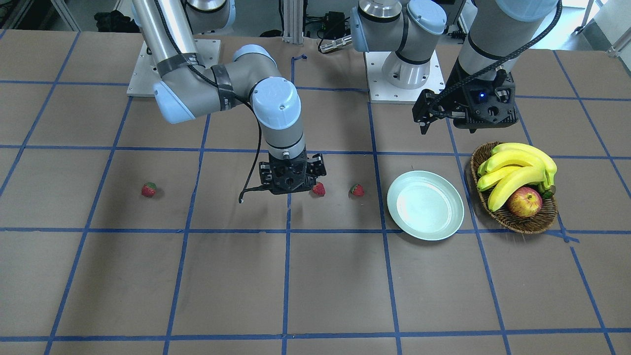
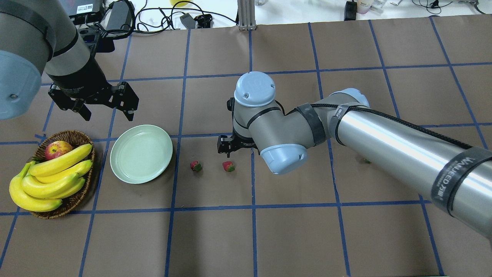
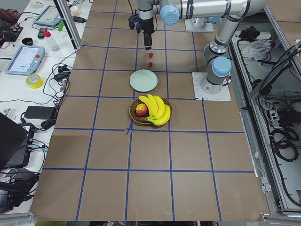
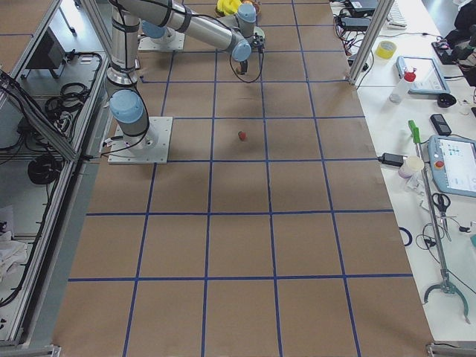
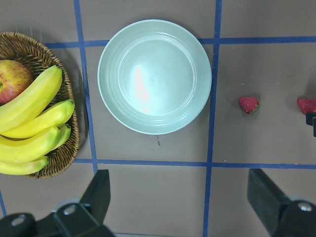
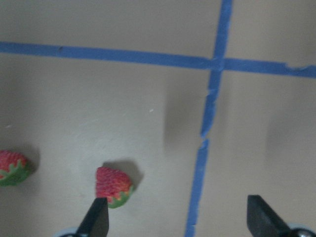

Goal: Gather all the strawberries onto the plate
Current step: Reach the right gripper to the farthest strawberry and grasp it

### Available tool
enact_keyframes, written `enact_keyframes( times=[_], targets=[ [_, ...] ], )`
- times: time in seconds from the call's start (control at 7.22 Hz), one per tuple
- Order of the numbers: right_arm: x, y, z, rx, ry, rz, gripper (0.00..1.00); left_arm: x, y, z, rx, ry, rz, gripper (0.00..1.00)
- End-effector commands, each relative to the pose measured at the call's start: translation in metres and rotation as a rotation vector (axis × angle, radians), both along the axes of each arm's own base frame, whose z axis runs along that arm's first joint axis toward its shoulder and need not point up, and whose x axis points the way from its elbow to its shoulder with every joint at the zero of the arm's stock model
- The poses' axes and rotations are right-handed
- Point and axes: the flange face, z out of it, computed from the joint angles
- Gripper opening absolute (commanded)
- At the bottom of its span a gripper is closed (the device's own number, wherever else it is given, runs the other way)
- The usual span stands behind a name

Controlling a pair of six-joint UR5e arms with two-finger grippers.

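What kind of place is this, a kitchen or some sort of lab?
Most likely a robotics lab: the table is papered brown with a blue tape grid, the arms are bolted to metal base plates, and teach pendants lie on a side bench.

Over the shoulders, the lone strawberry (image 2: 367,161) is all but covered by the right arm (image 2: 384,134), and only a green speck is seen. The middle strawberry (image 5: 306,104) is cut by the left wrist view's right edge, and the third strawberry (image 6: 11,168) is clipped at the right wrist view's left edge.
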Motion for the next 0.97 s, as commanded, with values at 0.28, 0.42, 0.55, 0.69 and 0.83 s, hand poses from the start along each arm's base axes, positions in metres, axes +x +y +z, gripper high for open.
enact_keyframes(
  times=[0.28,0.42,0.55,0.69,0.83],
  targets=[
    [-0.179,-0.050,0.042,0.044,0.217,-0.057,1.00,0.000,0.000,0.000,0.002,-0.001,-0.001,1.00],
    [-0.214,-0.043,0.033,0.063,0.282,-0.098,1.00,0.000,0.000,0.000,0.002,-0.001,0.001,1.00],
    [-0.240,-0.028,0.022,0.062,0.279,-0.138,1.00,0.000,0.000,0.000,0.002,-0.001,0.001,1.00],
    [-0.265,-0.023,0.006,0.045,0.272,-0.163,1.00,0.000,0.000,0.000,0.002,-0.001,-0.001,1.00],
    [-0.280,-0.011,-0.013,0.052,0.248,-0.172,1.00,0.000,0.001,-0.001,0.004,-0.001,-0.001,1.00]
  ],
)
